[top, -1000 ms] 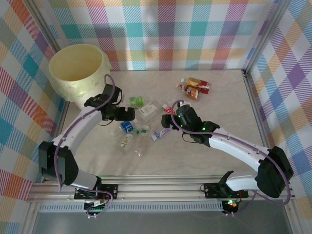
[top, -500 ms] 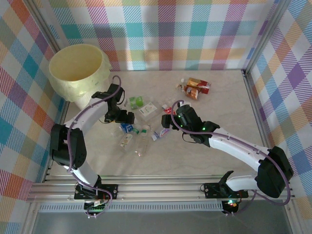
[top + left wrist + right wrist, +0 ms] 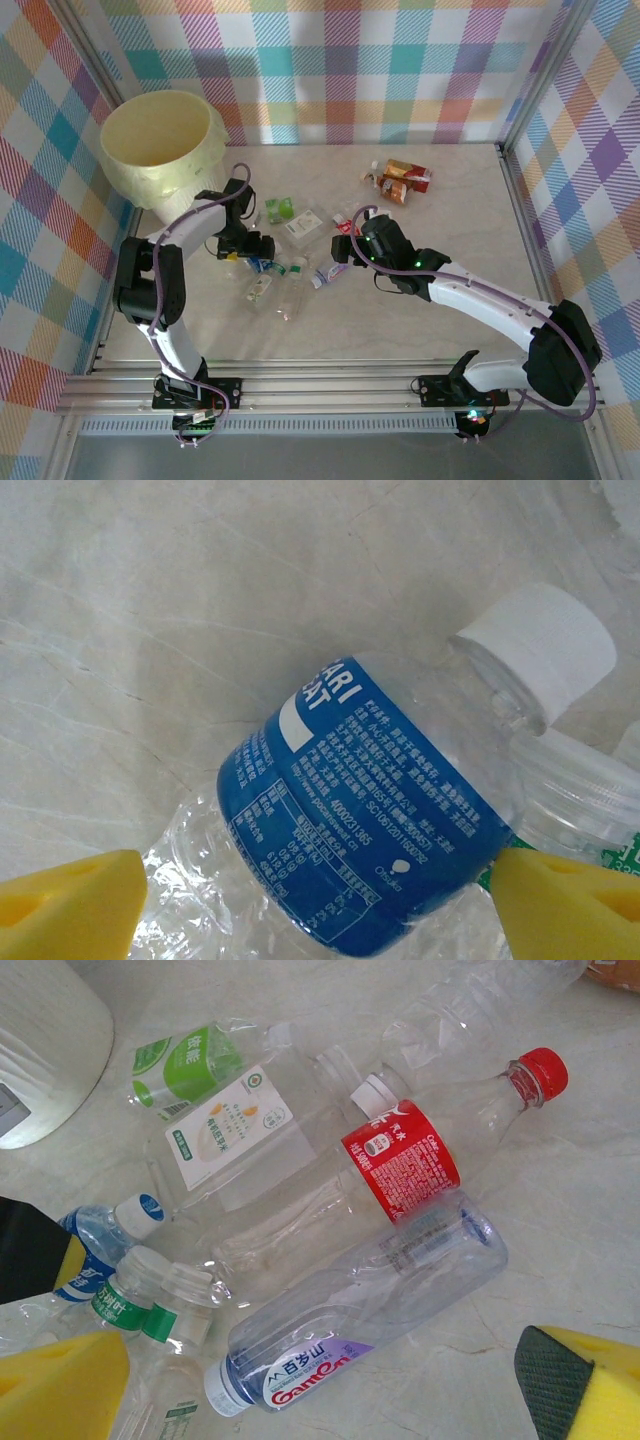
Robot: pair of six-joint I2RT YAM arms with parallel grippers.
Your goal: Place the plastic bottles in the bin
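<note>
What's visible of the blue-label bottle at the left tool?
The blue-label bottle is thin clear plastic with a crumpled body, a blue wrap label in white print and a white screw cap, still on. It lies on its side on the marbled table, inside the open left tool, with yellow pads on either side. One pad sits at the label's edge; contact is unclear. Another clear bottle lies against its shoulder.

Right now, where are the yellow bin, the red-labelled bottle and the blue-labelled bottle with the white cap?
bin [image 3: 135,178]: top view, on its outer wall.
red-labelled bottle [image 3: 400,1160]: right wrist view, on its red label.
blue-labelled bottle [image 3: 370,820]: left wrist view, on its blue label.
</note>
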